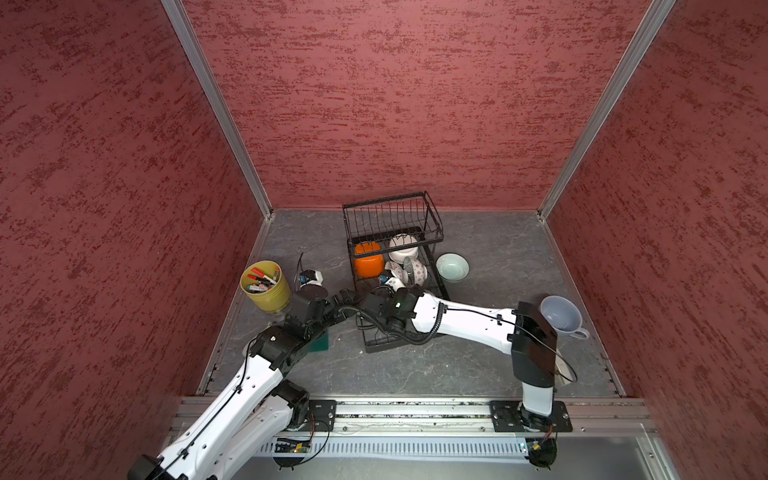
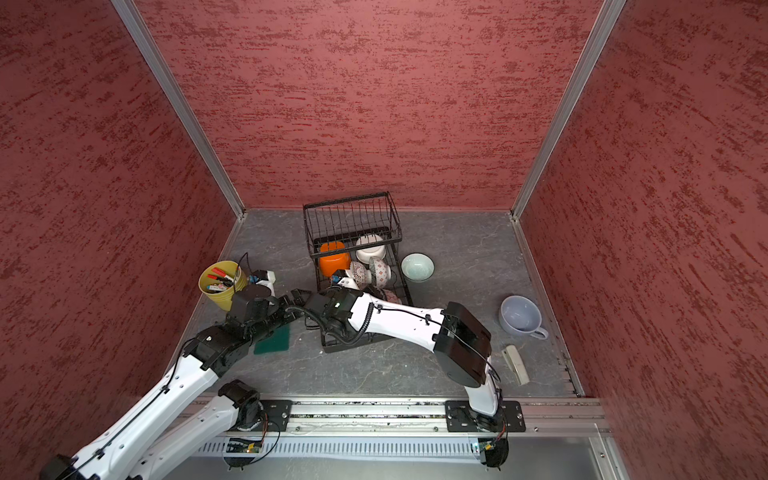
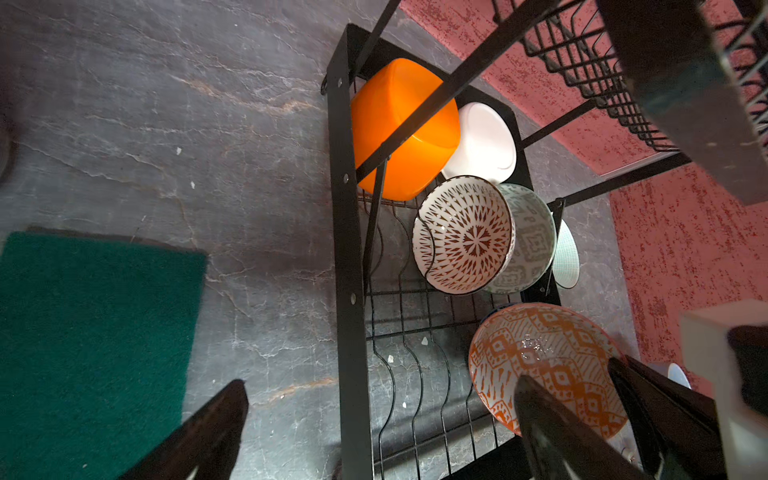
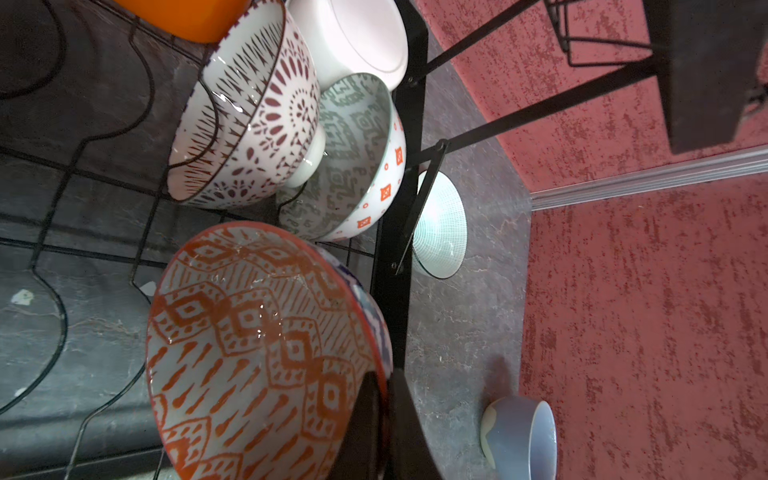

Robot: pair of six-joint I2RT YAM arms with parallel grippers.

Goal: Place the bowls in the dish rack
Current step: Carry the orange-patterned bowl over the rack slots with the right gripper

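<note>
The right pincer [image 4: 384, 415] is pinching the orange-patterned bowl [image 4: 257, 353] in the dish rack [image 1: 392, 224].
In both top views a celadon bowl [image 1: 452, 267] is sitting on the bench [image 1: 498, 257] just beside the rack. In the left wrist view the left pincer [image 3: 374, 432] is hanging spread wide at the rack's edge. In the right wrist view the right pincer is clamping that bowl's rim over the lower tray.

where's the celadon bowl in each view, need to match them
In a top view: celadon bowl on the table, right of the dish rack.
In a top view: celadon bowl in the same place.
Left wrist: sliver of celadon bowl behind the grey-green bowl.
Right wrist: celadon bowl outside the rack frame, behind a strut.
Shared landmark: dish rack.
</note>
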